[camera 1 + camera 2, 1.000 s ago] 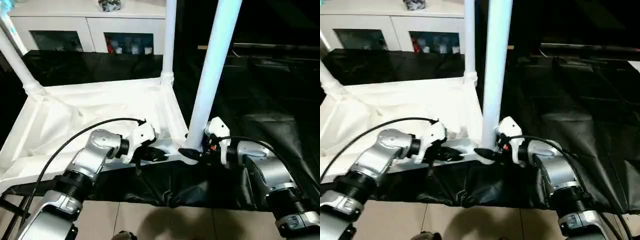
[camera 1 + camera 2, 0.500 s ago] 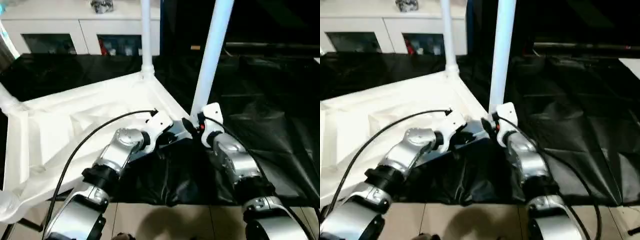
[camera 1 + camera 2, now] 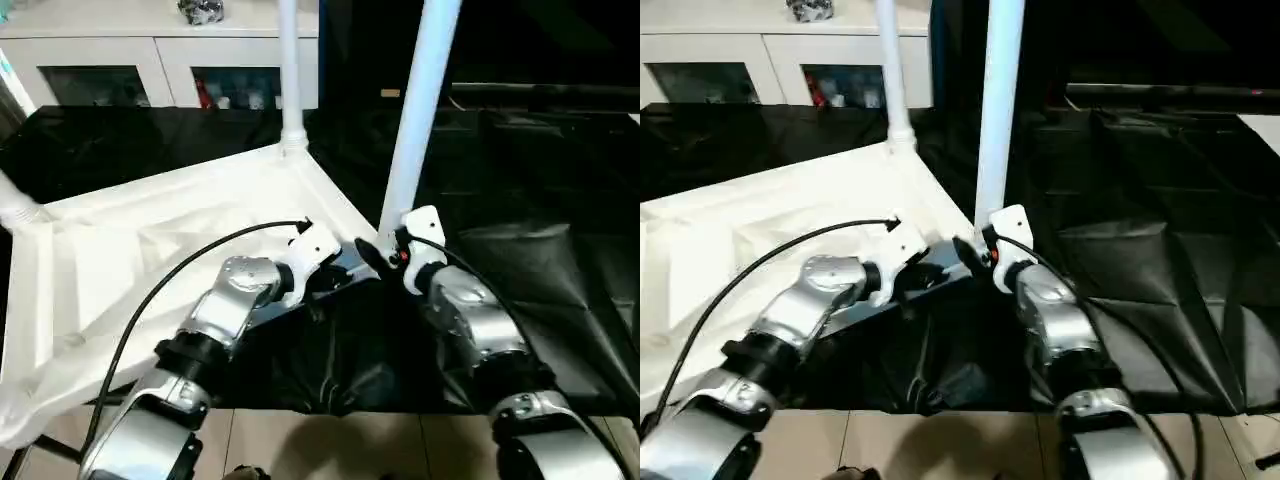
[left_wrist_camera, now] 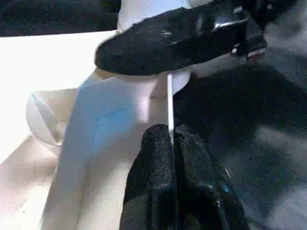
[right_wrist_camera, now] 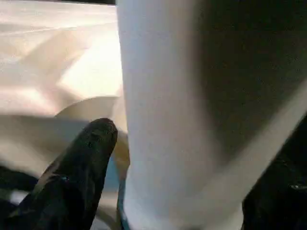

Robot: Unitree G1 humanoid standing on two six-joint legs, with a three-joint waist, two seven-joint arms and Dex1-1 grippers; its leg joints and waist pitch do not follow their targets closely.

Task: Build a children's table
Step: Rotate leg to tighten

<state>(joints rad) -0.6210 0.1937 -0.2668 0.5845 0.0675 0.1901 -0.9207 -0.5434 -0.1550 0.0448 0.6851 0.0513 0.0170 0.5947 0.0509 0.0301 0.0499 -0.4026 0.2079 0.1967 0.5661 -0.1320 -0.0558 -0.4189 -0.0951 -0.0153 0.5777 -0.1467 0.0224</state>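
**Left eye view: table flipped over, both grippers at the near corner**

Looking down over two silver forearms at a white tabletop [image 3: 150,250] lying underside up on a black cover [image 3: 520,180]. Sprawls from dead centre out to 9 o'clock, ribs facing up. Three legs seen standing up out of its corners: near leg [image 3: 415,120] just right of centre and running off toward 12 o'clock, far leg [image 3: 289,70] behind it around 11 o'clock, and a bit of a third leg [image 3: 15,205] poking in at 9 o'clock. White cabinet [image 3: 180,50] with glass doors way back at 11 o'clock.

Left gripper [image 3: 345,270] right at the near corner, just at the 9 o'clock side of the near leg's foot. From the left wrist view: fingers [image 4: 158,158] squeezed together with the tabletop's thin rim [image 4: 170,100] pinched between them, so clamped on the tabletop edge, pretty much fully closed.

Right gripper [image 3: 378,252] tucked in at the foot of the near leg, coming from 5 o'clock. From the right wrist view: one black finger [image 5: 86,158] on one side of the leg, the other finger on the opposite side, leg in between. Spread wide. Can't tell if the pads actually press on the leg or just sit next to it. One of those fingers also visible lying across the leg's foot in the left wrist view.
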